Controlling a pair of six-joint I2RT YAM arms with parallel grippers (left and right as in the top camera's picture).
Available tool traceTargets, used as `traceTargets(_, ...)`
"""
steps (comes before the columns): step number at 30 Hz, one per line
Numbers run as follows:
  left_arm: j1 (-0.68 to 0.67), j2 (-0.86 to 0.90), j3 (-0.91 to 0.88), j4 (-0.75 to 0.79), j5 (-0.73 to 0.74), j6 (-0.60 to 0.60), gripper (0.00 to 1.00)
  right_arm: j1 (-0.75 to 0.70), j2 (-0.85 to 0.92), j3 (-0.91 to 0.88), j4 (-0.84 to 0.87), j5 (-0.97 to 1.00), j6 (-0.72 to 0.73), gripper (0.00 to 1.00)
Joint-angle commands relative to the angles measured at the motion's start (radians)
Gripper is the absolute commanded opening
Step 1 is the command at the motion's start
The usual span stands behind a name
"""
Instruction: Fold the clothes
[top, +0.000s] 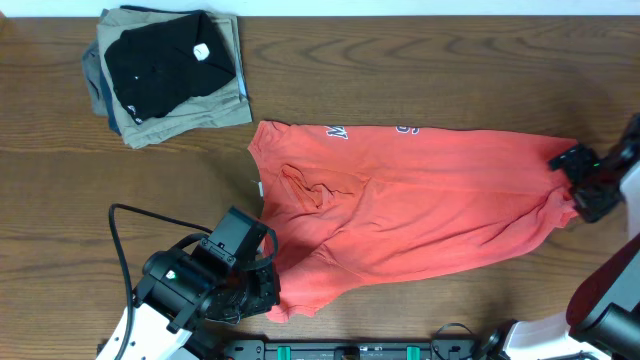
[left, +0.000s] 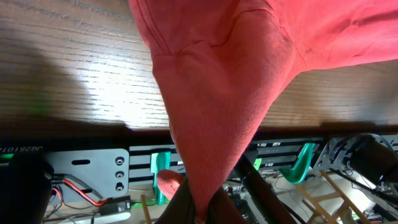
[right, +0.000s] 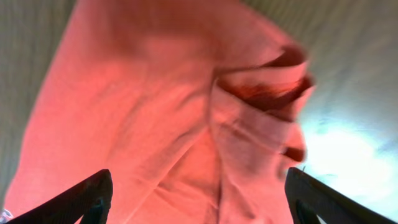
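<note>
The red-orange T-shirt (top: 400, 200) lies spread across the table's middle, part of its white lettering showing at the far edge. My left gripper (top: 262, 290) is at the shirt's near left corner and is shut on a pinch of the fabric (left: 205, 205), which rises in a taut cone from the jaws. My right gripper (top: 580, 190) is at the shirt's right end. Its fingers (right: 199, 199) are wide open over bunched red cloth (right: 186, 112) and hold nothing.
A stack of folded garments, black (top: 165, 60) on top of khaki and blue, sits at the far left. A black cable (top: 130, 215) loops by the left arm. The table's near edge and equipment below it (left: 87, 174) show in the left wrist view.
</note>
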Motion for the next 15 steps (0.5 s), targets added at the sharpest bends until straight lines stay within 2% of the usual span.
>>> traceTargets(1,-0.001,-0.002,0.012,-0.003,-0.013,0.009,0.07,-0.052,0.005,0.063,-0.027,0.024,-0.041,0.87)
traceTargets(6,-0.001,-0.002,0.012,-0.003,-0.014,0.009,0.07,-0.086,0.007,0.045,-0.023,0.051,-0.070,0.85)
traceTargets(9,-0.001,-0.002,0.012,-0.002,-0.014,0.009,0.07,-0.090,0.009,0.010,-0.006,0.077,-0.063,0.69)
traceTargets(12,-0.001,-0.002,0.012,-0.002,-0.014,0.009,0.07,-0.090,0.010,-0.033,0.026,0.069,-0.050,0.45)
traceTargets(13,-0.001,-0.002,0.012,-0.002,-0.014,0.009,0.07,-0.089,0.011,-0.044,0.032,0.069,-0.043,0.40)
traceTargets(15,-0.001,-0.002,0.012,-0.002,-0.014,0.009,0.07,-0.089,0.011,-0.069,0.045,0.063,-0.039,0.38)
